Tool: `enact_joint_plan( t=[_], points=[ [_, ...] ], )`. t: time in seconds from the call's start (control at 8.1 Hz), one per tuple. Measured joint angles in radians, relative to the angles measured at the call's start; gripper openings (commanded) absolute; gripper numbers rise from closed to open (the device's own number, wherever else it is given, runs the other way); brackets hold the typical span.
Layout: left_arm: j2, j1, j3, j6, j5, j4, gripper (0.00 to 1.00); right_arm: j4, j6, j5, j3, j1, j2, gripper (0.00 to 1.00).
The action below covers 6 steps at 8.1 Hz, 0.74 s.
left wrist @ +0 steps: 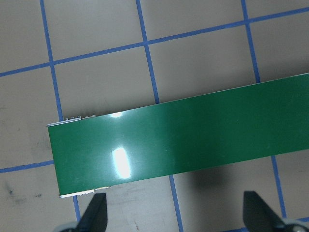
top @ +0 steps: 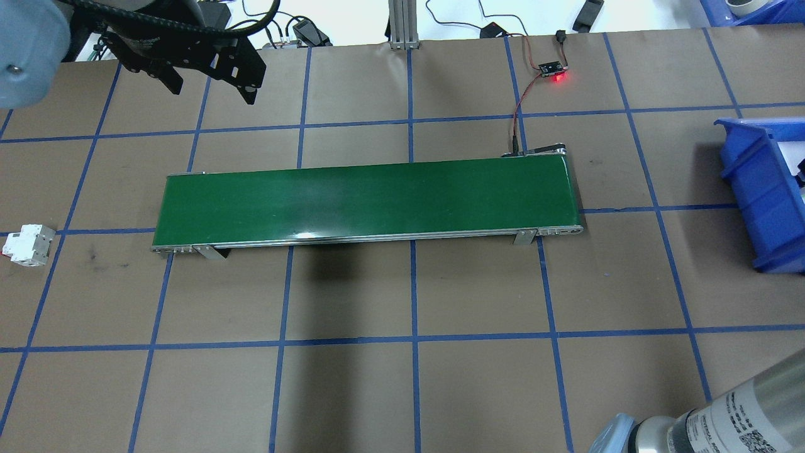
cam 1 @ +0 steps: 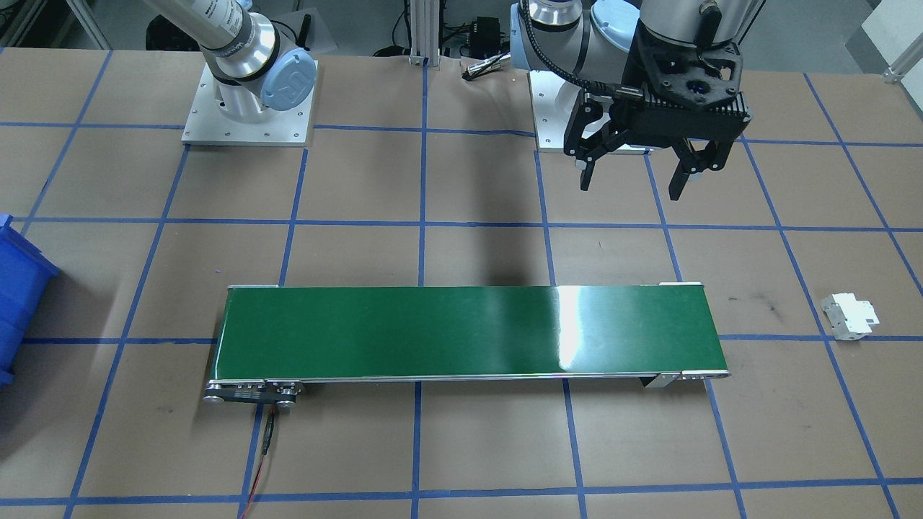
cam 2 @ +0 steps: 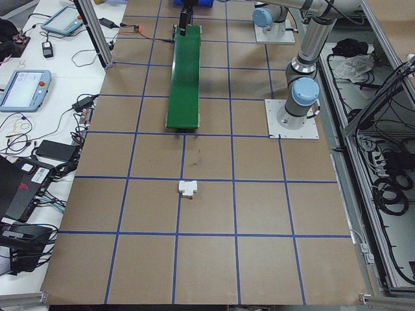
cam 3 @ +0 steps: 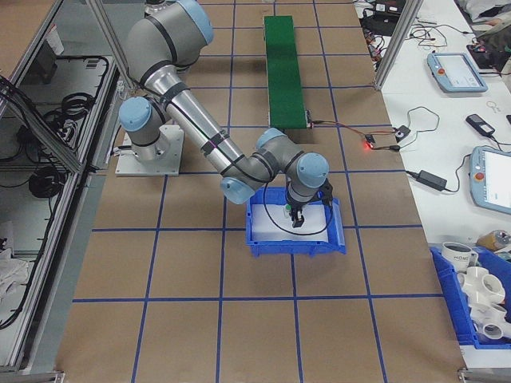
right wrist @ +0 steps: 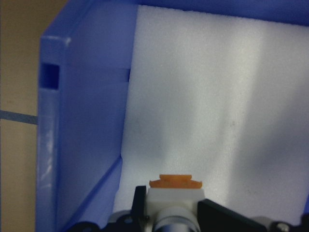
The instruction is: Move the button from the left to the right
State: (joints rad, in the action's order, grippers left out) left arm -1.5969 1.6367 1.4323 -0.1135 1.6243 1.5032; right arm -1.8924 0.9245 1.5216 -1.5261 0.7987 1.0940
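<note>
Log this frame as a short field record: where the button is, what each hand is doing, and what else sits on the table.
button: between the right hand's fingers, over white foam inside the blue bin
right hand: lowered into the bin, shut on the button
left hand: open, empty, raised above the table near its base
conveyor: green belt, nothing on it
circuit breaker: white, lying on the table beyond the conveyor's left end
task status: button at the right-side bin, not yet released
</note>
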Motion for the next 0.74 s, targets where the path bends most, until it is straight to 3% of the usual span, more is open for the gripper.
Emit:
enact_joint_plan(
  t=[0.49, 0.74],
  points=[
    [0.001, 0.000, 0.000, 0.000, -0.001, -0.001, 1.00, -0.002, 0.001, -0.002, -0.005, -0.003, -0.021, 0.95],
    [0.000, 0.000, 0.000, -0.001, -0.001, -0.004, 1.00, -0.012, 0.002, 0.000, -0.005, -0.005, -0.021, 1.00]
  ],
)
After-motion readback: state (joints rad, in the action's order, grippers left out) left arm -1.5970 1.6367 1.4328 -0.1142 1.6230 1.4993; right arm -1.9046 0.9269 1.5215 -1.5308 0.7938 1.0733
